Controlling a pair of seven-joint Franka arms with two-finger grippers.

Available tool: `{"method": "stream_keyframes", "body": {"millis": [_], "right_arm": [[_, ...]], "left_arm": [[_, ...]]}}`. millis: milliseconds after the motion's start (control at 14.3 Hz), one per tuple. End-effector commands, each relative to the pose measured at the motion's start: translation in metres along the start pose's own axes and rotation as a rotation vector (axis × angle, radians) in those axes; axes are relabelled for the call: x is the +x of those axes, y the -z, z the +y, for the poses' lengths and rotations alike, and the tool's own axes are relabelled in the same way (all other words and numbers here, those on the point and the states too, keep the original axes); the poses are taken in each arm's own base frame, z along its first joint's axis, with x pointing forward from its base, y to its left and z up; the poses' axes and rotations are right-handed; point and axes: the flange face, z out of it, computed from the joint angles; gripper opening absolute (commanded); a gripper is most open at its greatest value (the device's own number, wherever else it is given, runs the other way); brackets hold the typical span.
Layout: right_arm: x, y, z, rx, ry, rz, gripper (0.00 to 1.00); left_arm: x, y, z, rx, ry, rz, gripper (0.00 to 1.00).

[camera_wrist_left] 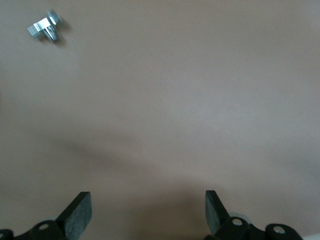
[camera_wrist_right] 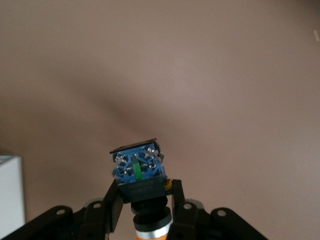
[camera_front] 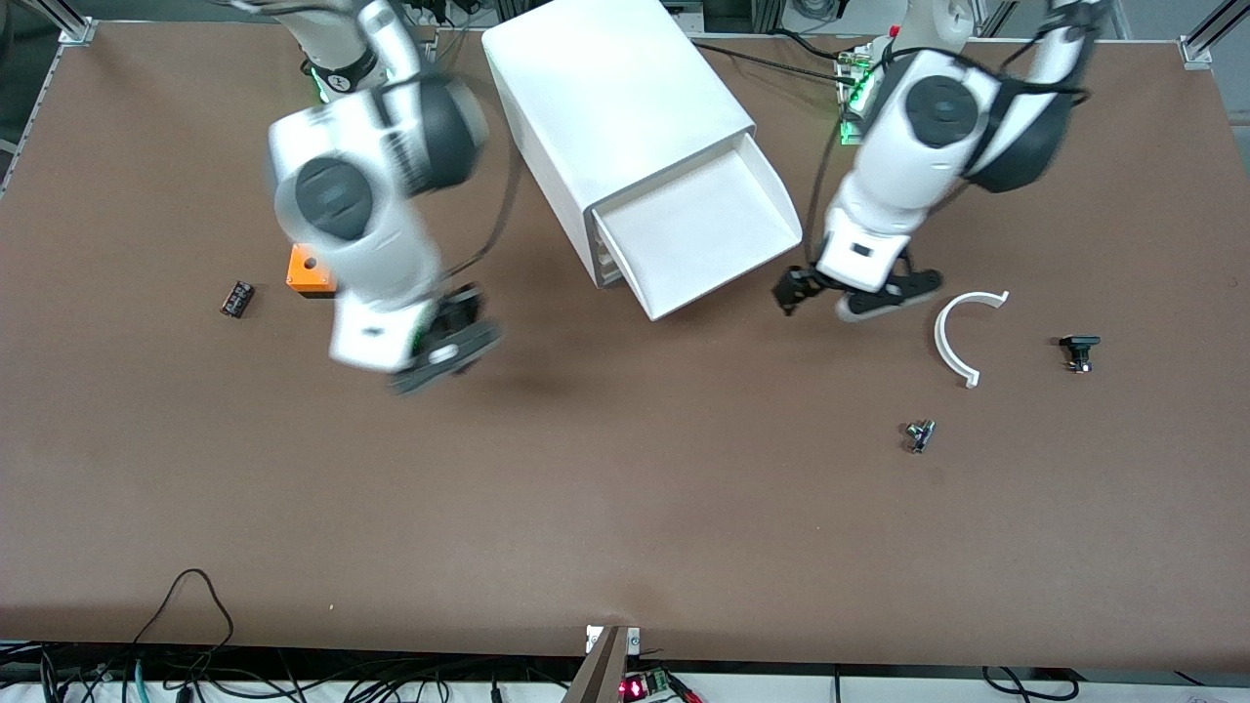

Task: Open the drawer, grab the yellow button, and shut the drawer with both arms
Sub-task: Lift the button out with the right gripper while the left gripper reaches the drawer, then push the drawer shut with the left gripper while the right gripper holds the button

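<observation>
1. Two arms are out over the table (camera_front: 625,508). There is one white cabinet (camera_front: 610,107), one orange cube (camera_front: 311,269), one small black part (camera_front: 236,298) near it, one white curved piece (camera_front: 957,332), one black fitting (camera_front: 1079,351) and one small metal fitting (camera_front: 919,435).
2. The right gripper (camera_front: 444,350) hangs over bare table, just off the cabinet's open front toward the right arm's end. Its jaws are clamped on the button (camera_wrist_right: 138,172), which sits between the fingers (camera_wrist_right: 114,205) with its blue-and-black body sticking out past the tips.
3. The left gripper (camera_front: 848,293) hangs over bare table by the corner of the drawer (camera_front: 703,229); its jaws stand wide apart with nothing between them. The white curved piece lies just beside it.
4. From the front, the button is hidden under the right arm's blurred wrist. In the right wrist view only a sliver of its orange cap shows, cut off at the edge. The orange cube is half covered by the same arm.
5. The drawer is pulled well out of the cabinet, and the part of its floor I can see is bare white.
6. In the left wrist view the metal fitting (camera_wrist_left: 46,27) lies well out ahead of the open fingers (camera_wrist_left: 78,210).
</observation>
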Motion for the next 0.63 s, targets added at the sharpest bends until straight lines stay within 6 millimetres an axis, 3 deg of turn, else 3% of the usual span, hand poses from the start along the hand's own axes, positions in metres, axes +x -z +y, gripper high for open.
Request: {"method": "stream_keyframes", "body": {"millis": [0, 70, 279, 349, 558], "right_arm": [[-0.048, -0.032, 0.071, 0.031, -0.139, -0.076, 0.23], [-0.059, -0.047, 0.093, 0.04, -0.155, -0.101, 0.24], [-0.089, -0.1, 0.139, 0.06, -0.126, -0.11, 0.24], [-0.1, -0.121, 0.148, 0.065, -0.128, -0.104, 0.25], [-0.132, -0.174, 0.169, 0.054, -0.089, -0.042, 0.25]], "left_arm": [[-0.034, -0.015, 0.008, -0.022, 0.053, -0.004, 1.0], [-0.044, -0.019, 0.012, -0.025, 0.052, -0.007, 1.0], [-0.05, -0.024, 0.012, -0.024, 0.058, -0.01, 1.0], [-0.052, -0.025, 0.012, -0.02, 0.055, -0.013, 1.0], [-0.09, -0.032, 0.028, -0.01, 0.03, -0.035, 1.0]]}}
